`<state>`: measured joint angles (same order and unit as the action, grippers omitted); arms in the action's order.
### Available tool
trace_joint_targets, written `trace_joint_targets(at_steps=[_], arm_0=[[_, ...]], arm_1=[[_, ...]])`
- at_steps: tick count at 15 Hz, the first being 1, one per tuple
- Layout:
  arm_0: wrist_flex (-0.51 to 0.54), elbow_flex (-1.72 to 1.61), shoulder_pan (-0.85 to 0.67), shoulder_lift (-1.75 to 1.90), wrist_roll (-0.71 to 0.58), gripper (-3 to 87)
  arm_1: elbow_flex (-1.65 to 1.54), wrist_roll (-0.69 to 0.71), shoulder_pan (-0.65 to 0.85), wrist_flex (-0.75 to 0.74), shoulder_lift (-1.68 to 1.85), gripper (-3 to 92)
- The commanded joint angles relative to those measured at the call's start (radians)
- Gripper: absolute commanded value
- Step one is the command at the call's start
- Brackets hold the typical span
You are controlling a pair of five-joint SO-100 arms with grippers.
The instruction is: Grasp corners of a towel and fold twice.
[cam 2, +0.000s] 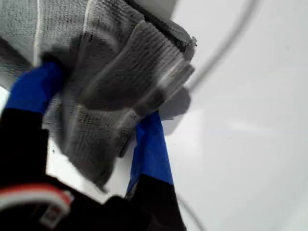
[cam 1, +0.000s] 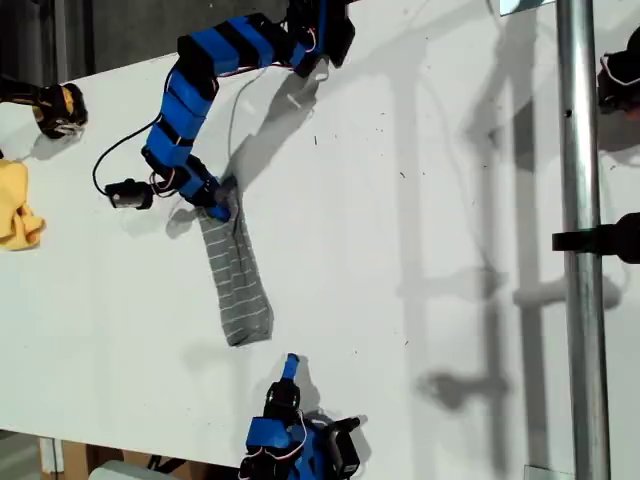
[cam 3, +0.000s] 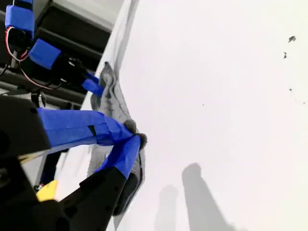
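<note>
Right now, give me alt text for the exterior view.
A narrow, folded grey striped towel lies on a white table, its far end clamped by my first gripper. My second gripper sits just short of its near end; a yellow cloth lies at the view's left edge.

Grey towel [cam 1: 236,275] with thin white stripes, folded into a long narrow strip, flat on the white tabletop [cam 1: 420,200]; one end bunched and lifted slightly.

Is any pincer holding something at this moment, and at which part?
My first pincer grips the grey striped towel at its far end, where the cloth bunches. My second pincer is shut on nothing, near the towel's other end.
</note>
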<state>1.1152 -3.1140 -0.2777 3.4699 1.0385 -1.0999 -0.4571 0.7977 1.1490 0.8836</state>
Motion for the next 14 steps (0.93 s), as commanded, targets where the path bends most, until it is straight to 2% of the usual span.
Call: trace_joint_targets(at_steps=[1,3,7,11,14], arm_0=[[-0.002,-0.006,-0.003,0.006,0.012,-1.4],[-0.002,-0.006,-0.006,0.006,0.014,-1.4],[0.000,-0.006,-0.006,0.006,0.015,-1.4],[0.000,-0.006,-0.011,0.006,0.014,-1.4],[0.000,-0.006,-0.018,0.006,0.012,-1.4]], arm_1=[[0.035,-0.005,-0.008,0.011,0.015,-0.1],[-0.017,0.006,-0.006,0.011,0.069,-0.1],[-0.328,0.011,0.087,-0.008,0.330,-0.1],[-0.664,0.000,0.293,0.044,0.669,-0.2],[-0.804,0.000,0.433,0.098,0.813,-0.2]])
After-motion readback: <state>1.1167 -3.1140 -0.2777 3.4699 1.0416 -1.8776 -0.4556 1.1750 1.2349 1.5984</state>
